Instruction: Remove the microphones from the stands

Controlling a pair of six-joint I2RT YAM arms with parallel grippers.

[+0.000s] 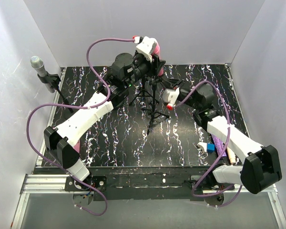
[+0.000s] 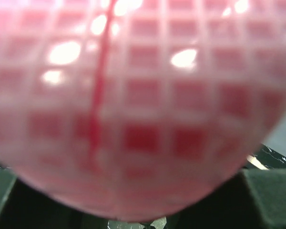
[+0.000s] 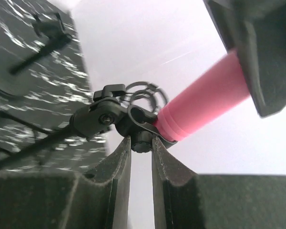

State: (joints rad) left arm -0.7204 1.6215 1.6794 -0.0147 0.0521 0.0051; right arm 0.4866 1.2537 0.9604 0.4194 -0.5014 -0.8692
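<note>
The pink microphone sits in the clip of the black tripod stand at the back centre of the table. My left gripper is shut on it from the side. The microphone's pink mesh head fills the left wrist view and hides the fingertips. In the right wrist view the pink handle runs up right from the clip into the left gripper's dark finger. My right gripper is shut on the stand's black knob just under the clip; it also shows in the top view.
A silver microphone on a second stand is at the far left edge. A blue block and small white, purple and tan items lie at the front right beside the right arm. White walls enclose the table.
</note>
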